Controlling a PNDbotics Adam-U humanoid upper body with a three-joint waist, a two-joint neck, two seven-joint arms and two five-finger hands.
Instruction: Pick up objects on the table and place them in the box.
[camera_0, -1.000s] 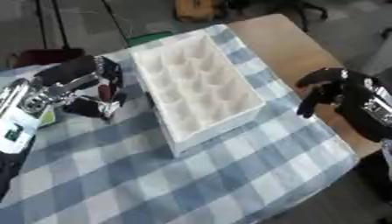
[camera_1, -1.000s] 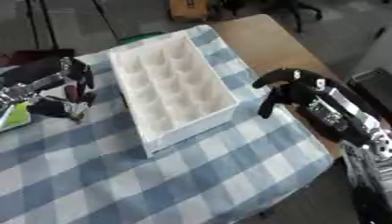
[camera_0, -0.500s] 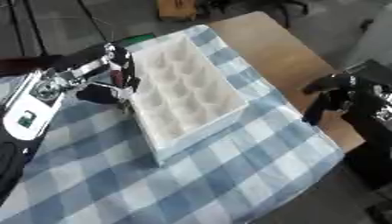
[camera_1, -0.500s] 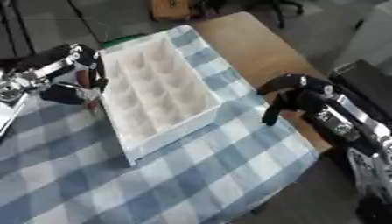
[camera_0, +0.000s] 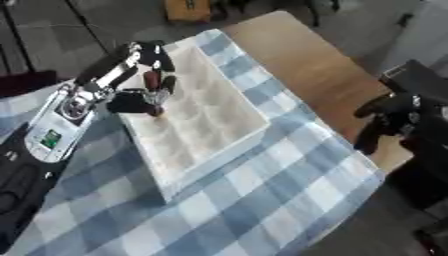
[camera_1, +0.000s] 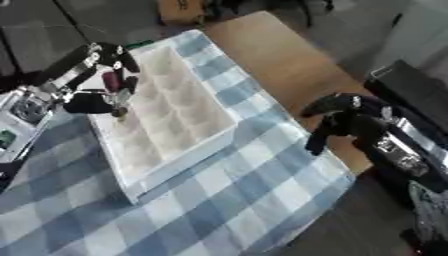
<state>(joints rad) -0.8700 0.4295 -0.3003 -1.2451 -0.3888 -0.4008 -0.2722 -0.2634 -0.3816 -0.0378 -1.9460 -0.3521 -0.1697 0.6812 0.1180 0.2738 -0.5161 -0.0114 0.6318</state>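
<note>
The robot's left hand (camera_0: 147, 82) hangs over the near-left side of the white moulded tray-like box (camera_0: 203, 134) with its many shallow compartments, fingers curled down around a small dark reddish object (camera_1: 112, 81) that I can't make out beyond its colour and roughly cylindrical shape. It sits pinched between fingers and thumb, just above the compartments along the box's left edge, not yet resting in one as far as I can tell. The box lies on the blue-and-white checked cloth (camera_0: 262, 200) covering most of the wooden table (camera_0: 306, 60).

From how little of it shows, I'd judge the object light and rigid, easy to carry in a fingertip pinch around its middle; being small and likely smooth, it might roll or bounce out of a shallow cell if let go from height.

The right hand (camera_1: 337, 120) idles off the table's right edge, fingers bent downward, holding nothing.
</note>
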